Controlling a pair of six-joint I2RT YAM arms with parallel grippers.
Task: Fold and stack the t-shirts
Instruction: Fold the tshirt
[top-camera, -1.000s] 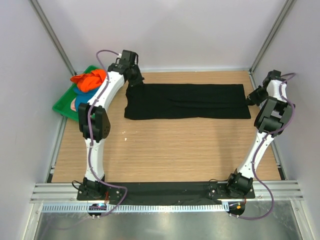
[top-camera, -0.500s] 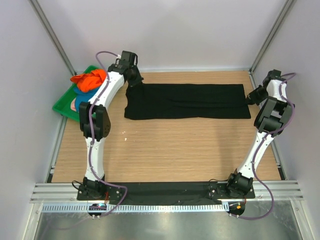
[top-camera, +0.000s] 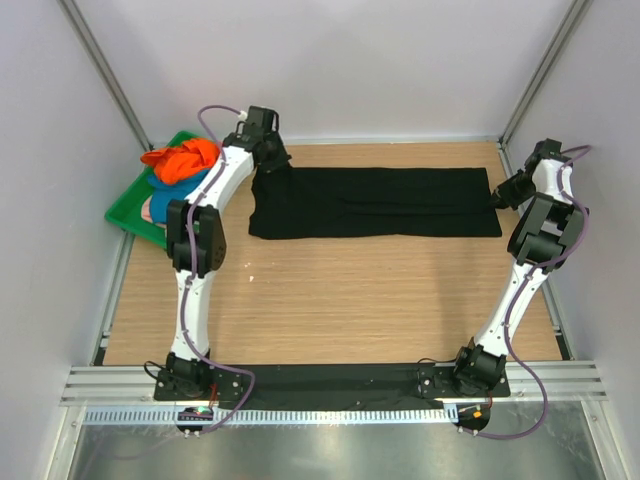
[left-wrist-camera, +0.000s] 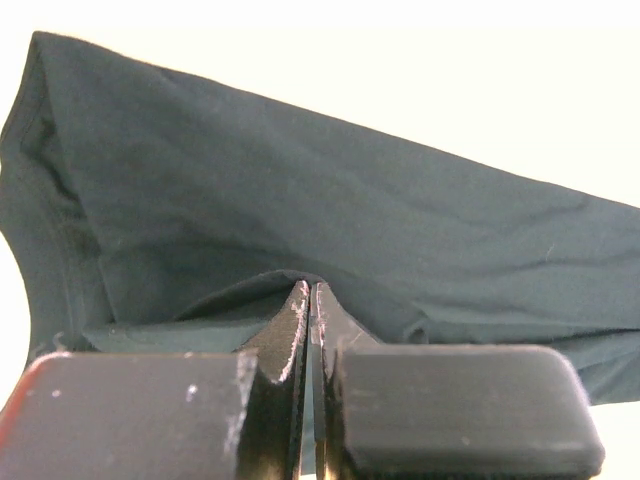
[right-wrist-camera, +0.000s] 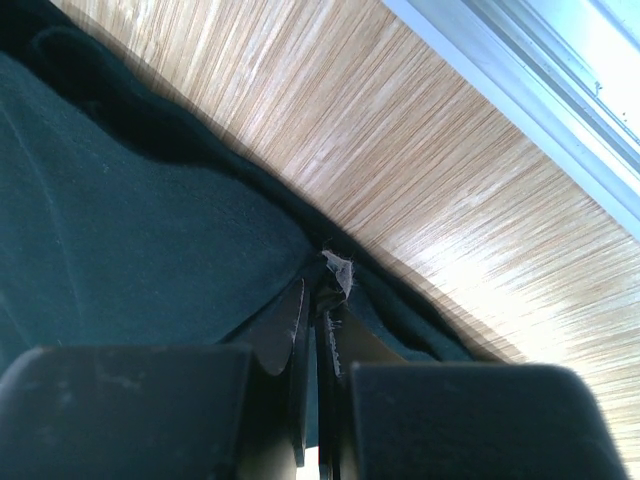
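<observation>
Wooden table (top-camera: 350, 300) carries the black t-shirt (top-camera: 375, 202), left gripper (left-wrist-camera: 308, 288) empty above it and right gripper (right-wrist-camera: 320, 278) clamped tight on one end

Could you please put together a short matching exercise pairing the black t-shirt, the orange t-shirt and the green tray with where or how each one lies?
Things:
1. black t-shirt
2. orange t-shirt
3. green tray

Places or states:
A. bunched up on the tray
B. at the far-left edge of the table
C. lying flat in a long band

Pairs: 1-C; 2-A; 3-B
</observation>
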